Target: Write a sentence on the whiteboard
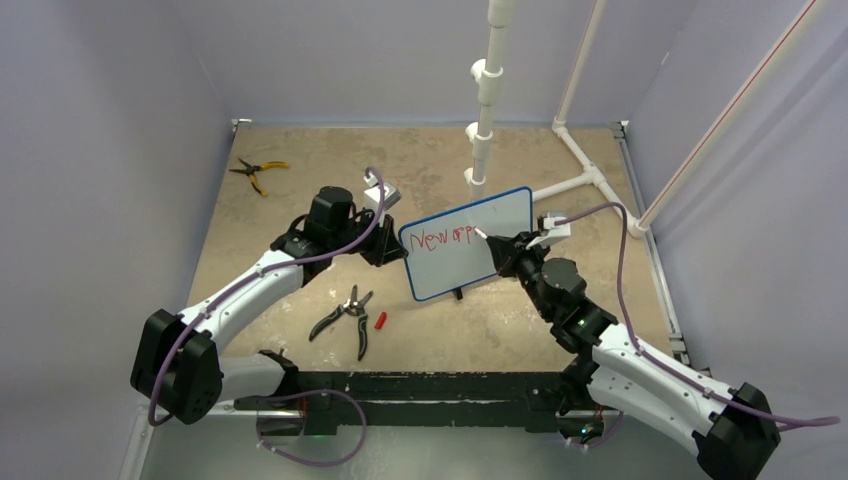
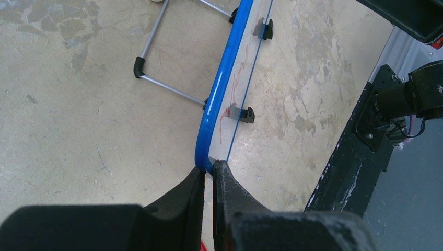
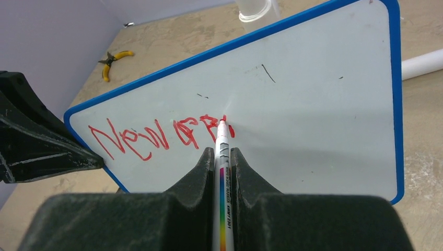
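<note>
- The whiteboard [image 1: 480,258] stands tilted near the middle of the desk [image 1: 300,200], between the two arms, with its writing face turned to the near right.
- The left gripper [image 2: 209,170] is closed on the blue frame at the board's left edge; the left wrist view shows its fingers pinching that rim, steadying the board.
- The right gripper [image 3: 222,159] is clamped around a marker [image 3: 222,138], held lengthwise between its fingers with the red tip touching the board.
- The sentence [image 3: 156,136] is only begun: one row of red lettering runs from the upper left, reading roughly "New" and then a few letters of a second word that are too scrawled to read for certain.
- The tip sits at the end of that second word, so the stroke in hand looks like its next letter.
- Most of the white face to the right of and below the lettering is bare, so I judge the task well under halfway, with the rest of the sentence left to write.
- Black-handled shears [image 1: 345,315] and a small red cap [image 1: 380,321] lie on the desk near the board's left corner; yellow-handled pliers [image 1: 255,172] lie far left.
</note>
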Robot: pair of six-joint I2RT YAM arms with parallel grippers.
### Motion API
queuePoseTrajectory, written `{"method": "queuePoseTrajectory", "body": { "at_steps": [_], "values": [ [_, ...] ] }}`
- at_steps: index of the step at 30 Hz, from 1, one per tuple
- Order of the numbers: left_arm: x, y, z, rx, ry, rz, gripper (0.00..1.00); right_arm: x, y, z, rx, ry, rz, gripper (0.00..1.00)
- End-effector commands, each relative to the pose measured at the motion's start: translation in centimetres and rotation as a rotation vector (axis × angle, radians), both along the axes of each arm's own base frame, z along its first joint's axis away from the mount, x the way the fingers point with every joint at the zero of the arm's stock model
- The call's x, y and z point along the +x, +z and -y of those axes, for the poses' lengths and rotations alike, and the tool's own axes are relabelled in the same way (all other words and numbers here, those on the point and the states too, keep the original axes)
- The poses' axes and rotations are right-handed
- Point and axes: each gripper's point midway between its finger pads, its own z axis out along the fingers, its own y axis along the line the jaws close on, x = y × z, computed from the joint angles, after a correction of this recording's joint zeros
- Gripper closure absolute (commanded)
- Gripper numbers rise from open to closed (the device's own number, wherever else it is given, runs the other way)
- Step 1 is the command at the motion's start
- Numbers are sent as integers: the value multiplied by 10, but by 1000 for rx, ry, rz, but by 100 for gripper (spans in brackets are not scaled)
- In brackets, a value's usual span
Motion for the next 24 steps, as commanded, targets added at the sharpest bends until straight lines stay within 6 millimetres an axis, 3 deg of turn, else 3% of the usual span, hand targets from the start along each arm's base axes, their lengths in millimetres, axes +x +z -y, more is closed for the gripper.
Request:
{"method": "queuePoseTrajectory", "body": {
  "at_steps": [1, 16, 24],
  "values": [
    [2, 6, 4, -23, -15, 28, 100, 1, 9, -7, 1, 35, 33, 100],
    [1, 7, 4, -27, -19, 28, 100, -5, -21, -1, -36, 18, -68, 100],
    [0, 8, 4, -28, -19, 29, 100, -1, -20, 7, -37, -33, -78, 100]
  ]
}}
